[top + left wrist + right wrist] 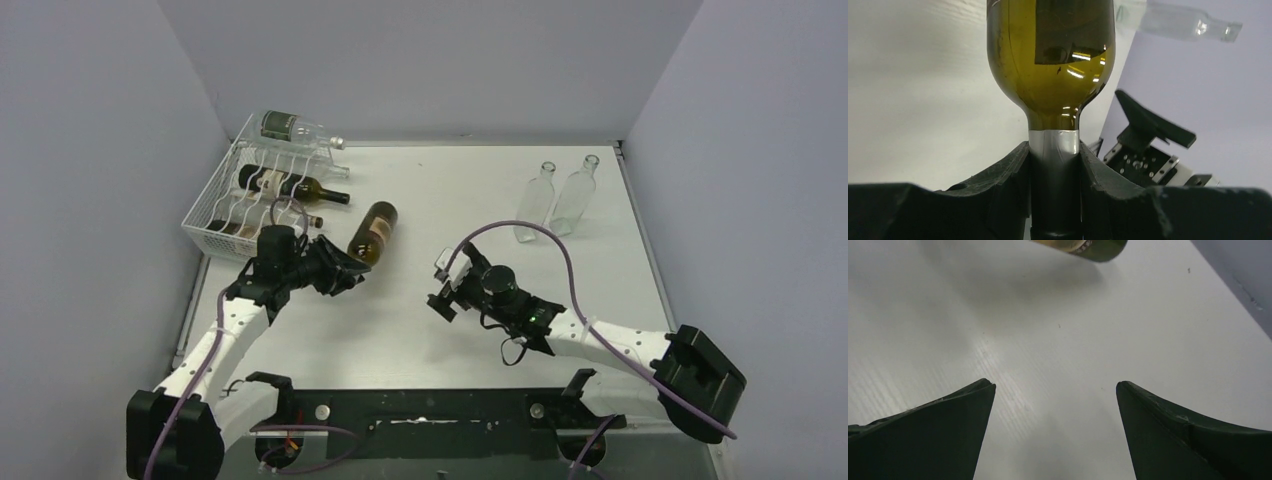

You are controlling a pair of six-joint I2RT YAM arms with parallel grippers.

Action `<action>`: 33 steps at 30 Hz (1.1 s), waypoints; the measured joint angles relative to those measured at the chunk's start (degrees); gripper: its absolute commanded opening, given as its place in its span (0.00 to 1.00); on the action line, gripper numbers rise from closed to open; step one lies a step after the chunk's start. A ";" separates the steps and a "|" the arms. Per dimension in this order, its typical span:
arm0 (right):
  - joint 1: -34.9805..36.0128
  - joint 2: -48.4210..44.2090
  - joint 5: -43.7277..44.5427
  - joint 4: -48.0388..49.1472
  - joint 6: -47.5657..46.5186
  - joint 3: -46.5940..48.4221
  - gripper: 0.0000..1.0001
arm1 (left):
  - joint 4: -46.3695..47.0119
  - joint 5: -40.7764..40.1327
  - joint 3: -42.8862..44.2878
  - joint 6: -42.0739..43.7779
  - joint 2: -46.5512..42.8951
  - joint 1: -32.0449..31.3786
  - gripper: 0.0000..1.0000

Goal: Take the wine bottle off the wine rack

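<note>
While the left claw [347,270] pinches the dark olive-green glass wine bottle [372,232] by its neck, the bottle is already out of the sloped white wire wine rack [212,245]. It lies almost level over the white worktop [450,200], just beside the right side of the rack. In the left wrist view the two black fingers [998,172] press on the black foil of the neck, just under a silver band. The heavy body of the bottle [1050,60] reaches far out in front of them.

The right claw [440,288] is spread wide and holds nothing. It hangs low over bare worktop near the middle, and the base of the bottle [1083,245] shows at the top edge of its camera, with a shadow under it.

I judge the main risk to be the grip itself. The foil is smooth and the weight sits far from the fingers, so the bottle can turn downward or slide out, hit the worktop and roll. A fast swing or a sudden stop makes this more likely. A swing back to the left can also knock the dark bottles [295,185] lying in the rack. The two clear glass bottles [537,200] standing at the far right are well apart.
</note>
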 measured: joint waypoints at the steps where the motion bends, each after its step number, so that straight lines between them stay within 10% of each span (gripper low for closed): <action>1: 0.00 1.01 0.00 1.07 -1.60 0.57 0.98 | 0.02 0.94 0.00 0.07 0.00 -0.92 0.00; 17: -0.61 9.07 -18.14 7.32 -28.57 6.43 0.98 | -3.52 8.59 -0.98 3.45 0.83 -9.86 0.00; 33: -2.49 22.49 -26.62 4.63 -36.20 12.98 0.98 | -4.50 11.72 -2.25 5.49 1.29 -10.71 0.00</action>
